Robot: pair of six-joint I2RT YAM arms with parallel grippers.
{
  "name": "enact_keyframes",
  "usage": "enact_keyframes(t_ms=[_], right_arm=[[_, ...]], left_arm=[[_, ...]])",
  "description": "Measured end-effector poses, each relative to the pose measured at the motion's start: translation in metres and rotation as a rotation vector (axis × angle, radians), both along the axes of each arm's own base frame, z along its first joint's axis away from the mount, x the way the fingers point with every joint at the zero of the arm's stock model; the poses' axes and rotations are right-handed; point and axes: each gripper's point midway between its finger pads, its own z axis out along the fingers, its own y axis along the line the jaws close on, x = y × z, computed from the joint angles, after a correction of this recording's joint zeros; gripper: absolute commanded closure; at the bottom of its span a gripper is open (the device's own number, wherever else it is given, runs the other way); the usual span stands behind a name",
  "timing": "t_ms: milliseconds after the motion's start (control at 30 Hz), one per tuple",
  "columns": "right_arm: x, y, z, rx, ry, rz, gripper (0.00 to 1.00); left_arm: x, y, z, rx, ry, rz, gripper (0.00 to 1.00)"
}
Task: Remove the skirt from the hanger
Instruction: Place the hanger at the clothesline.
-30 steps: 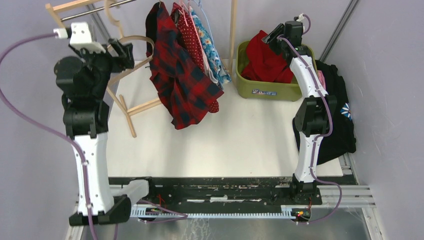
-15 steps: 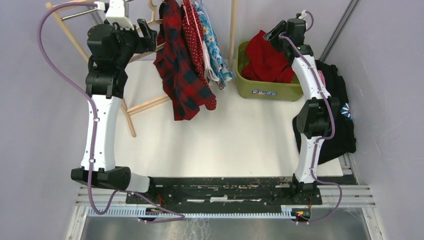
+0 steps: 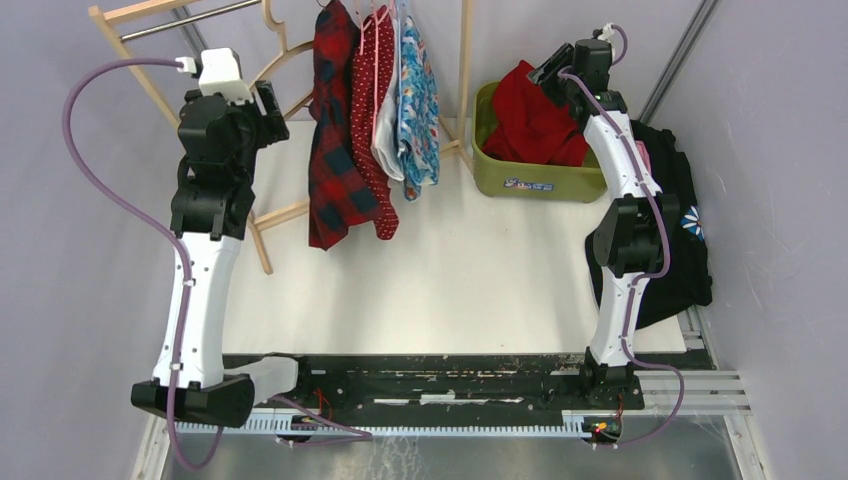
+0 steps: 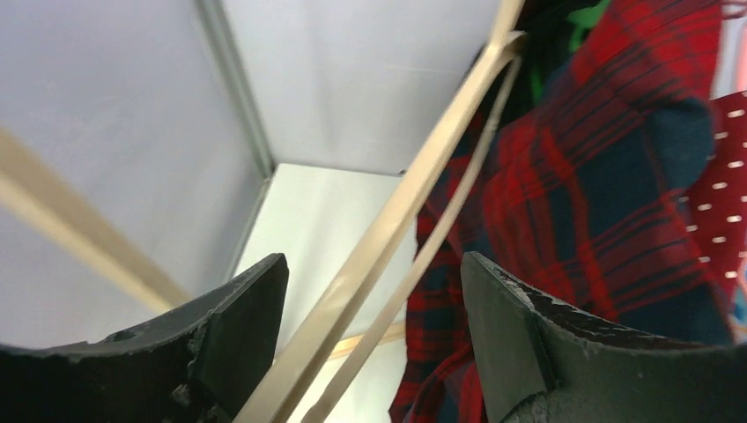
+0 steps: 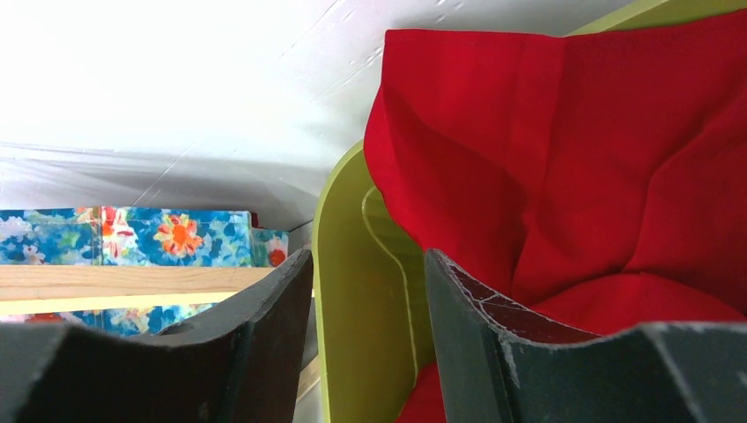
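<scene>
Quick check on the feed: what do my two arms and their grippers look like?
Left arm and right arm both have white links, black joints and a purple cable. The left gripper and right gripper are black with scuffed edges.

Pale lilac walls (image 3: pixel 780 120) around a white tabletop (image 3: pixel 480 280), wooden garment rack (image 3: pixel 466 60) along its far edge
</scene>
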Motion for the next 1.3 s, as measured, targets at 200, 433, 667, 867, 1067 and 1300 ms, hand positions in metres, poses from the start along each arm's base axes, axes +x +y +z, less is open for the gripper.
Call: enact_keyframes(t_ms=[200, 433, 667, 867, 1067, 1300], right_arm=[[0.0, 0.0, 0.0, 0.001, -0.002, 0.001, 0.45], [0.0, 0.001, 0.0, 0.004, -0.001, 0.007, 0.45], [0.0, 0.001, 0.0, 0.006, -0.001, 0.006, 0.45], [0.0, -0.002, 0.001, 0.007, -0.002, 0.003, 0.45], [0.001, -0.003, -0.003, 0.007, 0.002, 0.002, 0.45], [0.0, -0.002, -0.008, 0.008, 0.013, 0.006, 0.46]], left_arm=[[-0.018, 0.047, -0.029, 0.03, 0.042, 0.195, 0.19], [-0.02, 0.085, -0.076, 0.042, 0.118, 0.33, 0.18], [-0.032, 0.103, -0.08, 0.049, 0.106, 0.427, 0.15], [-0.048, 0.113, -0.071, 0.074, 0.087, 0.481, 0.13], [-0.038, 0.095, -0.067, 0.087, 0.088, 0.351, 0.11], [-0.033, 0.074, -0.033, 0.154, 0.026, 0.194, 0.06]])
